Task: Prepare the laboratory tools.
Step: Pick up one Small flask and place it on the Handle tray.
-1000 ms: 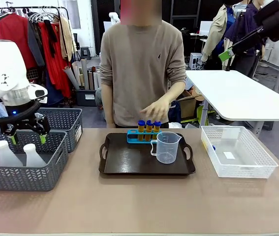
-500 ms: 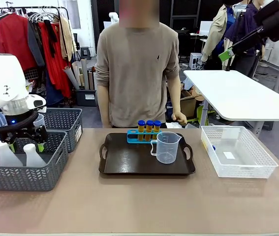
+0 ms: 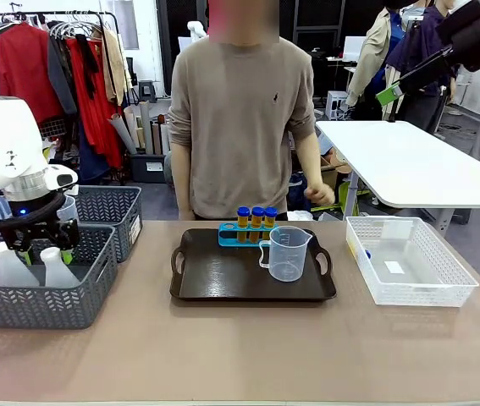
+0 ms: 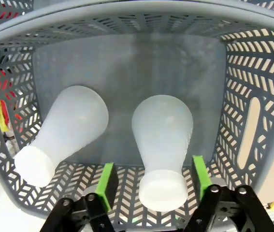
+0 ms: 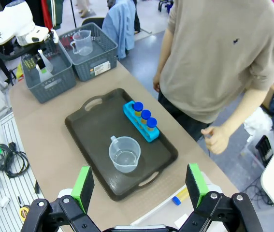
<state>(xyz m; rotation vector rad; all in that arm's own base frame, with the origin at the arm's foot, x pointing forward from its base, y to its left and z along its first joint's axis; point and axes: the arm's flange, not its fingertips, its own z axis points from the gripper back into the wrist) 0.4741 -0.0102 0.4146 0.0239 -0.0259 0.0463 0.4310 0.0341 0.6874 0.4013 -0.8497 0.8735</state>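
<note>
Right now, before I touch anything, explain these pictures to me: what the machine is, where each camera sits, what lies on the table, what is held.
This is a robot with two white arms, each ending in two-fingered jaws with green pads. The front view looks across the table at a person standing opposite. The other two views come from cameras on the wrists, looking along the jaws. On a dark tray stand a blue rack with three blue-capped tubes and a clear beaker. A white basket sits to its right. On the left, a grey basket holds two white flasks. The left arm's jaws stand open on either side of one flask's neck, not gripping yet. The right arm's jaws hang open high above the table, holding nothing.
</note>
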